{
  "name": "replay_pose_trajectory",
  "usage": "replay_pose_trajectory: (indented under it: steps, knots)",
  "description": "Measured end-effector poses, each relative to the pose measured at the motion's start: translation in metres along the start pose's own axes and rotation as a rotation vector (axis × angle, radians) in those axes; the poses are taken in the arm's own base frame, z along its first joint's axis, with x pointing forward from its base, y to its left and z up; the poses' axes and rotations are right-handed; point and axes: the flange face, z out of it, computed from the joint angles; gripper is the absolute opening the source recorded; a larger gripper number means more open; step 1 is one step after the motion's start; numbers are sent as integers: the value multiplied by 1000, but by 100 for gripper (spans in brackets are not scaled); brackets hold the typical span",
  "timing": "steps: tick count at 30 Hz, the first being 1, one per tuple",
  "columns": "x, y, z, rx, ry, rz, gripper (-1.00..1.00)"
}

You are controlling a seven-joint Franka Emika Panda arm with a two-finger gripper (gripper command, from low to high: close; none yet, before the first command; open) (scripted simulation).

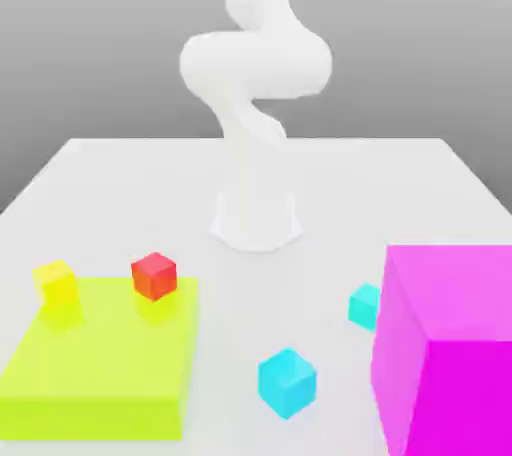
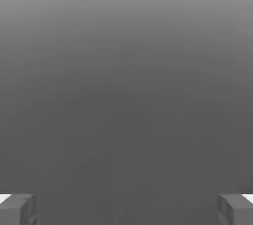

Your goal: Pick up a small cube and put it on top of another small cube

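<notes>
Small cube (image 1: pixel 287 381) – on table (image 1: pixel 400 174), gripper (image 2: pixel 126 209) spread wide.

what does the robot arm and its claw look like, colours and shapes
The arm is plain white, built of smooth rounded segments rising from a round white base on the white table. No cables or markings are visible on it. In the hand view the claw has two blocky grey fingertips with square edges and lighter upper corners.
</notes>
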Motion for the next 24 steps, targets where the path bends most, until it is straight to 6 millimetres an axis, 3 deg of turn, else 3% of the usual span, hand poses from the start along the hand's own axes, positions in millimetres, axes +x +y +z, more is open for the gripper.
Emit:
replay_pose_trajectory:
  steps: [4,8,12,16,19,24]
  knots:
    - [-86,-31,91,-33,-165,-218,0]
    - [-184,-35,162,-58,-327,-421,0]
    - [-292,-13,211,-79,-493,-631,0]
    - [-395,40,244,-101,-661,-832,0]
    - [-416,69,256,-119,-702,-864,0]
    - [-412,100,271,-157,-708,-826,0]
